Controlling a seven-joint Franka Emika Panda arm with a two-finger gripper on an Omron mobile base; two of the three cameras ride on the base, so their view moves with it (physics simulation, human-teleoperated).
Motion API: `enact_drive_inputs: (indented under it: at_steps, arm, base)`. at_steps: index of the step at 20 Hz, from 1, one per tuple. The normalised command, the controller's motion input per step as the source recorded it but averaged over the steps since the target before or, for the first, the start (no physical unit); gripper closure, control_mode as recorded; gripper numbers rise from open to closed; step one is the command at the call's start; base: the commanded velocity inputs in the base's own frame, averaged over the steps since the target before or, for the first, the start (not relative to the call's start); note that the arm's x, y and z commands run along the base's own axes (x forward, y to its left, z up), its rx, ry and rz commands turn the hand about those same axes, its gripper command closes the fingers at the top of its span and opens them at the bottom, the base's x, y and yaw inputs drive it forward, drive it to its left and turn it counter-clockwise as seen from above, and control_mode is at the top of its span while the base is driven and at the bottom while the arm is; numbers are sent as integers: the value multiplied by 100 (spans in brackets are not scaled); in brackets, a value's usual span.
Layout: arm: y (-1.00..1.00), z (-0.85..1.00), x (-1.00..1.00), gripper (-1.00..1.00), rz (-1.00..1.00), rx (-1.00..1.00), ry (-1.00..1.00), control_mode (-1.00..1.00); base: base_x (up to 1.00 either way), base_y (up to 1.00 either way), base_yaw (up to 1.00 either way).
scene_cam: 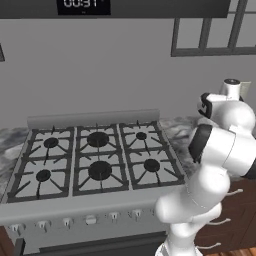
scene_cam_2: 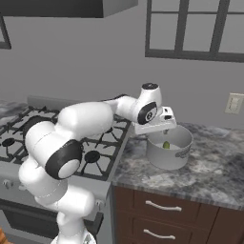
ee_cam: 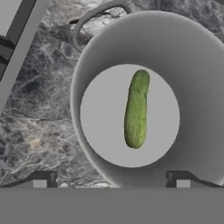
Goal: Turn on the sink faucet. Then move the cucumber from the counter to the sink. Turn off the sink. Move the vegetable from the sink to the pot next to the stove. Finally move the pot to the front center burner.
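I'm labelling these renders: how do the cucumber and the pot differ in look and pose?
The cucumber is green, slim and bumpy; the pot is plain grey, wide and smooth. The cucumber lies flat on its side; the pot stands upright on the marbled counter, mouth up. The cucumber sits inside; the pot holds it. Both rest right of the stove, under the open tool.

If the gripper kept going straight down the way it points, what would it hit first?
Most likely the cucumber, lying on the floor of the pot directly under the open gripper. Depth is unclear; the fingertips straddle the pot's near rim and might graze it.
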Motion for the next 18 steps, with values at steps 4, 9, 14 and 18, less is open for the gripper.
enact_drive_inputs:
  at_steps: [4,9,14,18]
  arm:
    - [28,0,-42,-100,0,0,12,-100]
    - [12,-1,-20,-100,5,0,7,-100]
    - [0,-17,12,-100,14,1,0,-100]
    - [0,-24,33,-100,18,5,0,-100]
  base:
    - [0,0,0]
    - [0,0,0]
    - [0,0,0]
    - [0,0,0]
